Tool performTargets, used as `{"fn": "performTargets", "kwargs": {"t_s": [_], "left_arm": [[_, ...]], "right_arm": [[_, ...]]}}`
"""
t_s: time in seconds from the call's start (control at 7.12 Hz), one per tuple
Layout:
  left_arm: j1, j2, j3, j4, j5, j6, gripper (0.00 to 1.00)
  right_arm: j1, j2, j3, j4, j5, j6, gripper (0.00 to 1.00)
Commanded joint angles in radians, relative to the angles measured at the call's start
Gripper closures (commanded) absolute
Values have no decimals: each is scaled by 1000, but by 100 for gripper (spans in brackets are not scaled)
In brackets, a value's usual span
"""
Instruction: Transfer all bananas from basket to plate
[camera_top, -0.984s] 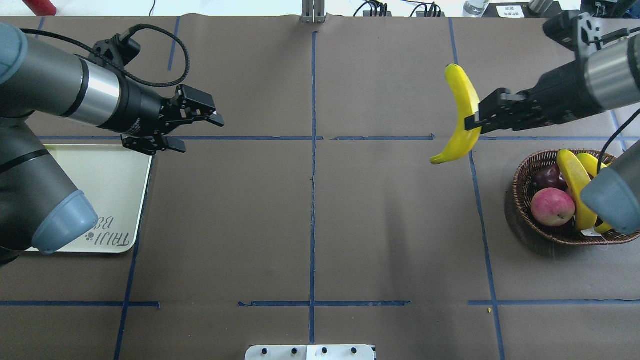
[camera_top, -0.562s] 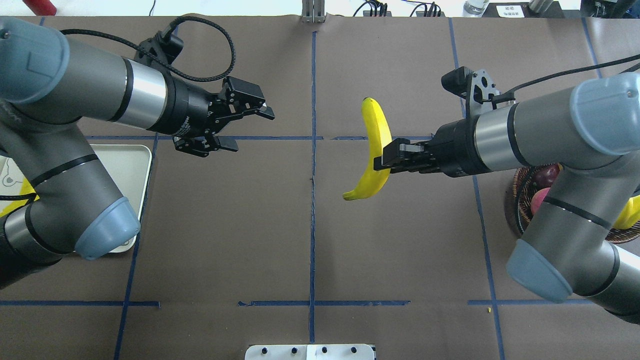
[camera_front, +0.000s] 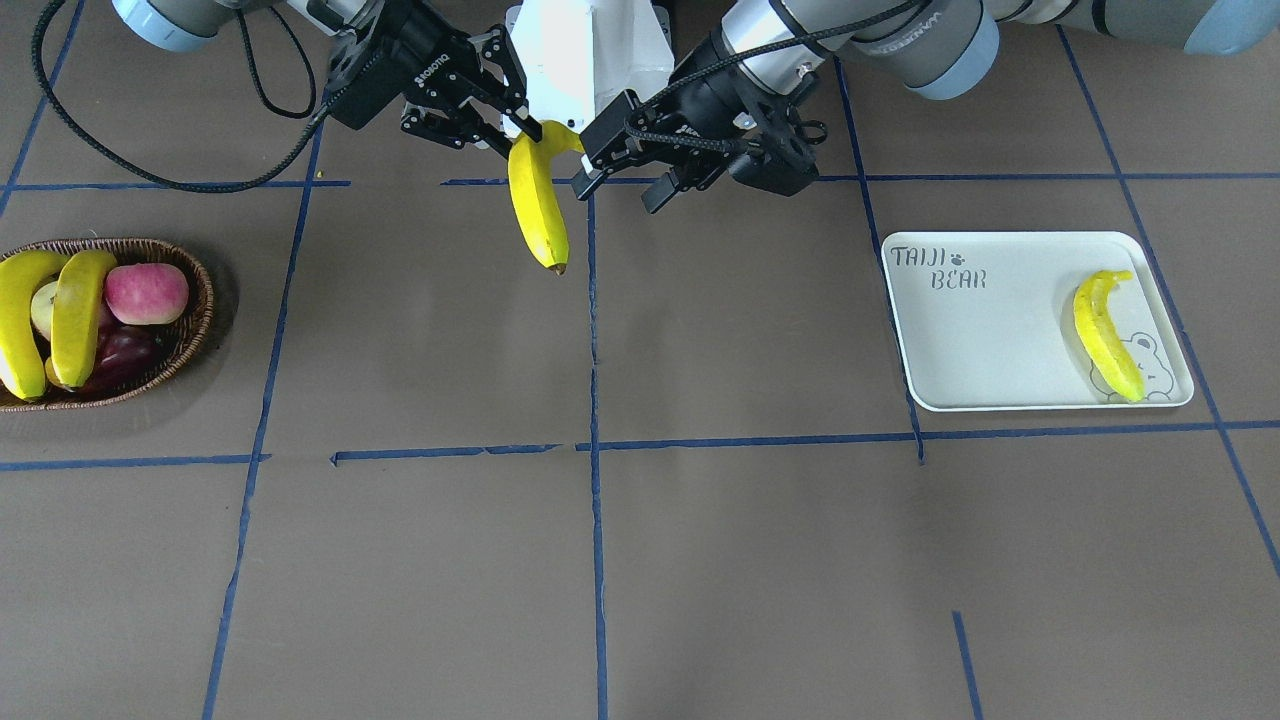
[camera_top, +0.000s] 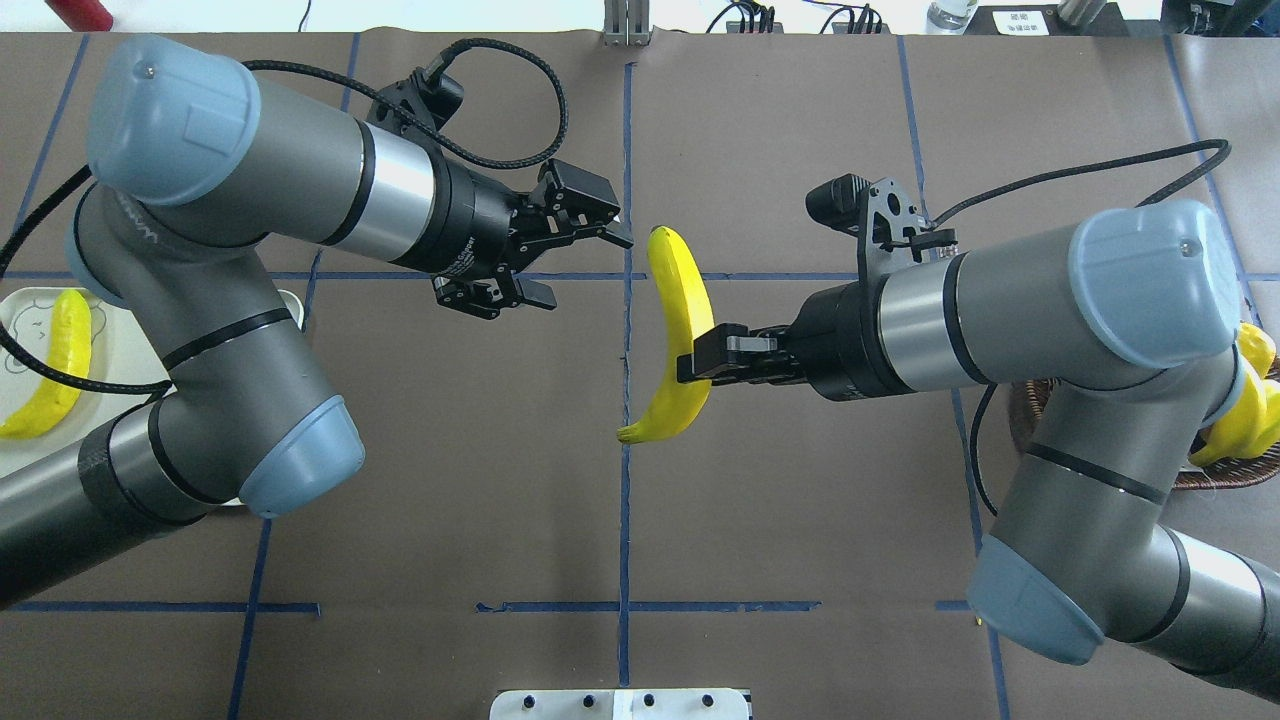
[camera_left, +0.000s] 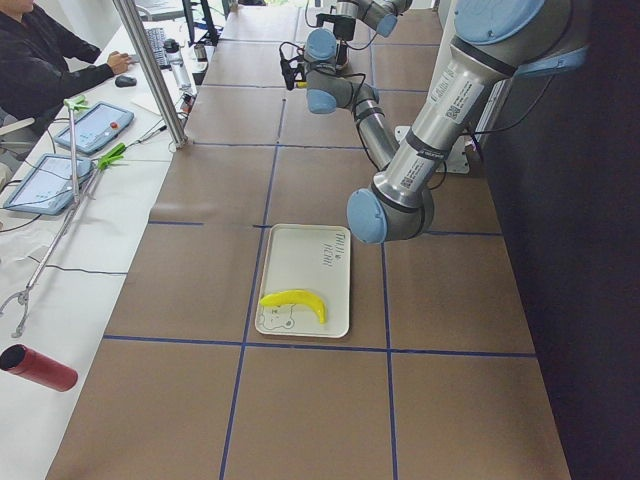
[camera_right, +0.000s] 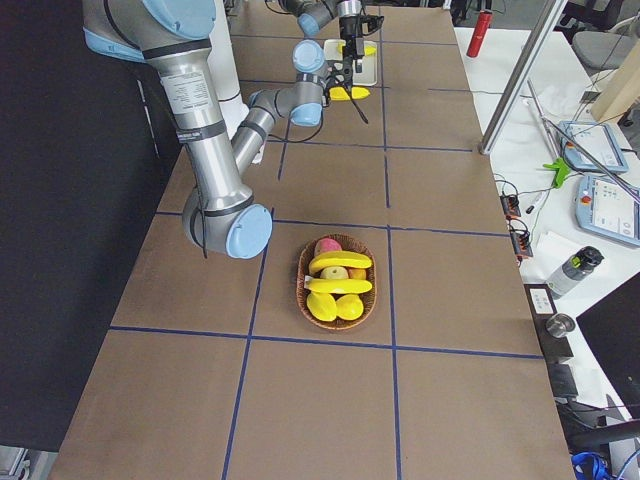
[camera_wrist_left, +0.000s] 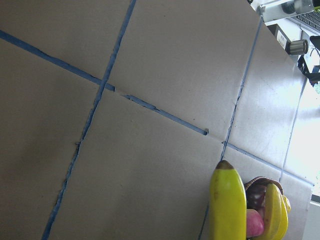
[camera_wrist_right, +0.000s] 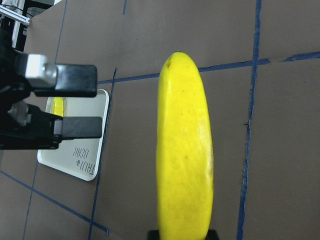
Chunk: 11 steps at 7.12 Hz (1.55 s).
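Banana (camera_top: 672, 285) moved centreward, right pincer (camera_top: 695, 356) gripping it

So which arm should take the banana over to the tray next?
Left, probably. The left hand is open right beside the banana that the right hand holds out toward it, and the tray lies on the robot's left side, far from the right hand.

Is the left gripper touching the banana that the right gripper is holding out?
Apart. In the right wrist-mounted view, bare table shows between the open left gripper and the banana. The overhead view shows a gap too.
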Motion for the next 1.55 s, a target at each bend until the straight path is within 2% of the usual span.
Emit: {"fn": "performTargets", "kwargs": {"t_s": [0.0,0.28,0.42,0.56,0.7,0.84,0.98,1.12,1.26,1.41], "left_arm": [[34,-52,67,-5,18,0,5],[72,-57,66,-20,38,0,6],[75,-55,65,-26,36,0,10],[88,-52,65,-35,36,1,29],[89,-46,51,-35,36,3,83],[89,-40,48,-35,36,14,100],[86,-42,46,-35,36,14,100],[83,-42,46,-35,36,14,100],[77,-43,46,-34,36,5,100],[72,-42,46,-28,36,9,100]], "right_arm": [[-32,22,11,0,-13,-2,98],[-45,22,13,0,-38,-2,98],[-46,22,11,0,-38,-2,98],[-46,22,11,0,-36,-2,98],[-46,24,13,0,-36,-2,98],[-45,22,13,0,-36,-4,98],[-48,22,11,0,-30,-4,70],[-46,22,13,0,-31,-4,9],[-45,22,14,0,-33,-2,1],[-43,21,20,0,-30,-1,0]]}}
